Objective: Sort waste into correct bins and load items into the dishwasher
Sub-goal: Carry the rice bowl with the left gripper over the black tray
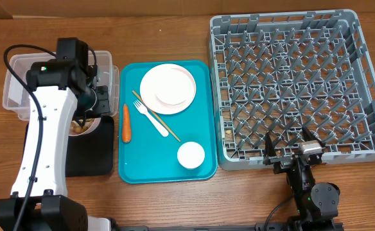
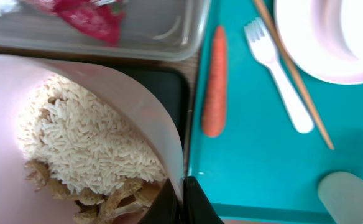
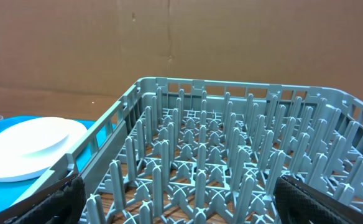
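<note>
My left gripper [image 2: 183, 200] is shut on the rim of a pale-pink bowl [image 2: 141, 112] holding white rice [image 2: 88, 143] and tan nut scraps [image 2: 107, 202]. In the overhead view the bowl [image 1: 88, 126] sits over the black tray [image 1: 97, 154], mostly hidden by the arm. A red wrapper [image 2: 88, 15] lies in the clear tub [image 1: 17, 96]. On the teal tray [image 1: 142, 163] lie a carrot [image 1: 126, 122], white fork [image 1: 150, 115], chopstick [image 1: 156, 117], round plate [image 1: 167, 88] and small cup [image 1: 191, 154]. My right gripper [image 1: 290, 146] stands open at the front edge of the grey dish rack [image 1: 296, 90], holding nothing.
The rack [image 3: 231, 155] fills the right wrist view, with the plate [image 3: 26, 146] to its left. A cardboard wall stands behind the table. Bare wooden tabletop [image 1: 174, 205] runs along the front.
</note>
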Tool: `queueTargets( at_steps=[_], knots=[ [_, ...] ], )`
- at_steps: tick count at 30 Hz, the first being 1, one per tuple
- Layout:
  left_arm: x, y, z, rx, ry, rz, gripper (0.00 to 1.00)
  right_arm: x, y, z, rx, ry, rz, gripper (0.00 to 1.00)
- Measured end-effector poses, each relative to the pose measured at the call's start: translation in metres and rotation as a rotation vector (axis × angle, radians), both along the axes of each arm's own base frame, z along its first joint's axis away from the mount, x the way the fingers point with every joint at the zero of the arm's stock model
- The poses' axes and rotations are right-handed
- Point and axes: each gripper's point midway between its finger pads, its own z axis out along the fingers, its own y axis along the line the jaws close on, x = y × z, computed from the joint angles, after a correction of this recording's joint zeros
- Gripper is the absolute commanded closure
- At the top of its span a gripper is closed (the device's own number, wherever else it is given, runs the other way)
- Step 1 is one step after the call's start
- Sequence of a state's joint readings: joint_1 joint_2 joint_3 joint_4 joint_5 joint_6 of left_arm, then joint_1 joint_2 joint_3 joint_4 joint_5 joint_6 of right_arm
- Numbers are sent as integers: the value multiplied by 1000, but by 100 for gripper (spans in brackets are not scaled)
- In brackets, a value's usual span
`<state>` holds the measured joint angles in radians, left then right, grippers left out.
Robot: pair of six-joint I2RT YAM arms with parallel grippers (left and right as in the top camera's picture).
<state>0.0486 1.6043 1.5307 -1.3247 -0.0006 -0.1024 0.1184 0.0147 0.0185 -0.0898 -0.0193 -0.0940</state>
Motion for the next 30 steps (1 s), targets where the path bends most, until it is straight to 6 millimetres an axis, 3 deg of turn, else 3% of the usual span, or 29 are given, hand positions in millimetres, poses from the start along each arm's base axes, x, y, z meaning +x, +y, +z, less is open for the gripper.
queueTargets(
  at_steps=[10, 16, 24, 30],
  knots=[
    [1, -6, 3, -167, -27, -67, 96, 0, 0, 0, 0, 0, 0, 0],
    [10, 8, 4, -176, -79, -40, 96, 0, 0, 0, 0, 0, 0, 0],
    [14, 32, -18, -173, -105, 30, 96, 0, 0, 0, -1, 0, 0, 0],
    [9, 30, -36, -200, -86, 41, 96, 0, 0, 0, 0, 0, 0, 0]
  ],
)
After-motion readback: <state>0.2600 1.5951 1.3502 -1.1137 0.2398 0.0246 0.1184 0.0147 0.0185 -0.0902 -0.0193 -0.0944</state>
